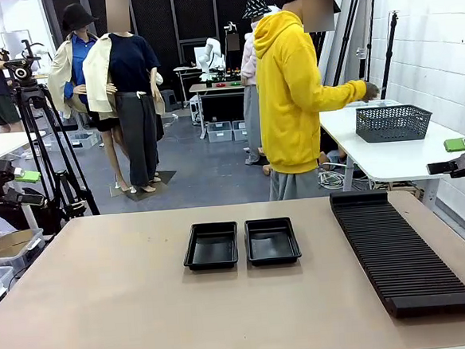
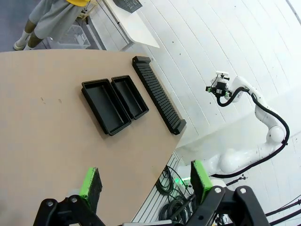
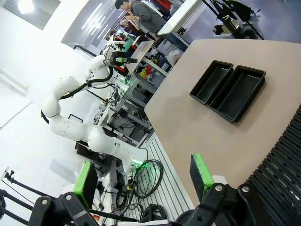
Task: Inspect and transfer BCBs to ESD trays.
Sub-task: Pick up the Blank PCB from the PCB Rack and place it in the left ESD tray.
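Where the ESD trays sat: two of them, one (image 1: 211,246) to the left and one (image 1: 272,241) to the right, side by side and close together near the middle of the bench (image 1: 106,303), long sides parallel, black floors showing.
ESD trays from the wrists: the pair (image 2: 115,101) lay well ahead of the left fingers; the same pair (image 3: 229,88) lay well ahead of the right fingers.
Rack: one long black ribbed rack (image 1: 401,250) ran along the bench's right side, well apart from the trays.
Left hand: one (image 1: 27,189), off the bench's left edge and above it; in its wrist view (image 2: 145,181) the two green-padded fingers were spread wide.
Right hand: one (image 1: 453,156), off the right edge and raised; in its wrist view (image 3: 143,175) the two fingers were likewise spread wide, gripping nothing.
Person: one in a yellow hoodie (image 1: 290,90) stood beyond the far edge, turned to the right, an arm stretched out.
Basket: one grey mesh basket (image 1: 392,122) stood on a white table (image 1: 391,159) behind, near the person's outstretched arm.
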Controlling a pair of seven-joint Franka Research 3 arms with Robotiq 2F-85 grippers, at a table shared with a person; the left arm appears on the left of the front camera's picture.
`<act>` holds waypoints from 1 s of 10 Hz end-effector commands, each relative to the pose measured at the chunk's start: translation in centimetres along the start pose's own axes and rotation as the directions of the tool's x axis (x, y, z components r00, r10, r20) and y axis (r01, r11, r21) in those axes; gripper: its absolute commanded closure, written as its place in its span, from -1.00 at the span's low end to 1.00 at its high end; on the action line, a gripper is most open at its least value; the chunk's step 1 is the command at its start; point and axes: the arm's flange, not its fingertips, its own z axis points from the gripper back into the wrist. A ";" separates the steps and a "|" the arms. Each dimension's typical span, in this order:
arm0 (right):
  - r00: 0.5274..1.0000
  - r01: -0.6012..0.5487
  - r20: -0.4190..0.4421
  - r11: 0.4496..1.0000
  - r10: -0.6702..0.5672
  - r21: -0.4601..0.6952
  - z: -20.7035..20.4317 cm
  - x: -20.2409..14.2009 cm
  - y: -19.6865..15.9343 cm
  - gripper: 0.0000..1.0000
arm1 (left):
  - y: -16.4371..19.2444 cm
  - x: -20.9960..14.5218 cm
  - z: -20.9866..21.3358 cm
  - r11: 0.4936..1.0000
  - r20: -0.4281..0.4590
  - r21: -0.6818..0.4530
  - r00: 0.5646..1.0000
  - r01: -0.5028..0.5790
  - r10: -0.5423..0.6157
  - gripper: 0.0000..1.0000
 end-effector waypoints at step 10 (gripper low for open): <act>1.000 0.003 0.003 1.000 -0.003 -0.006 -0.1 0.1 0.2 -1.00 | -0.1 0.0 0.1 1.000 0.002 0.003 1.000 -0.020 0.020 -1.00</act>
